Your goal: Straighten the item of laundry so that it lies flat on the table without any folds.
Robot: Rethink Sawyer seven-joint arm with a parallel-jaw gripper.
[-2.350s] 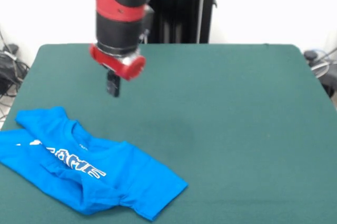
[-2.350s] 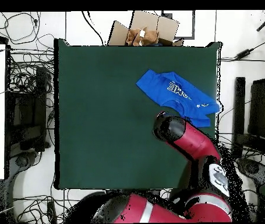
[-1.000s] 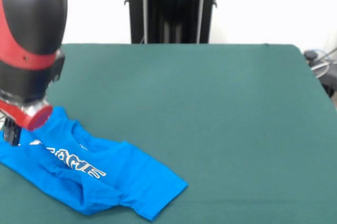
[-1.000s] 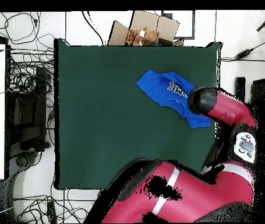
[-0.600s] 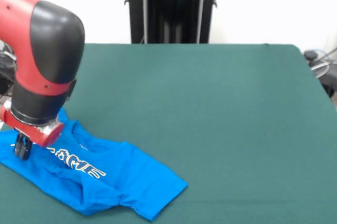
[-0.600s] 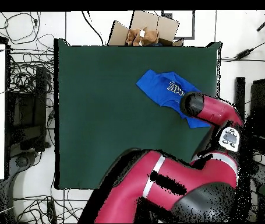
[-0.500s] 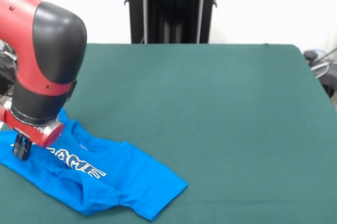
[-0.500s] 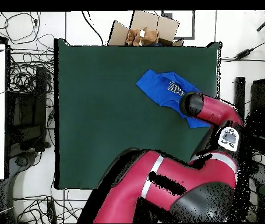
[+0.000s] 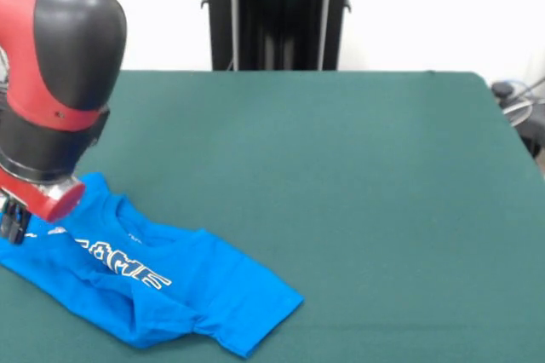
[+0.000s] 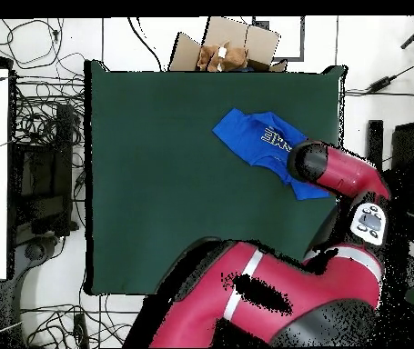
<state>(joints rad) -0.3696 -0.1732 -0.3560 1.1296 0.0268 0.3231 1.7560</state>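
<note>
The table (image 9: 341,175) is a broad green spread, and the red and black arm (image 9: 55,82) leans over its edge. The blue shirt (image 9: 162,282) lies rumpled near a corner, one sleeve end under the arm. The gripper (image 9: 13,222) is down at that sleeve; it is closed.

Setting: robotics laboratory.
Evidence: cable tangles (image 10: 37,109) on the tiled floor beside the table (image 10: 174,182); cardboard box (image 10: 224,45) at its edge; black equipment stand (image 9: 277,9); plain white walls.
</note>
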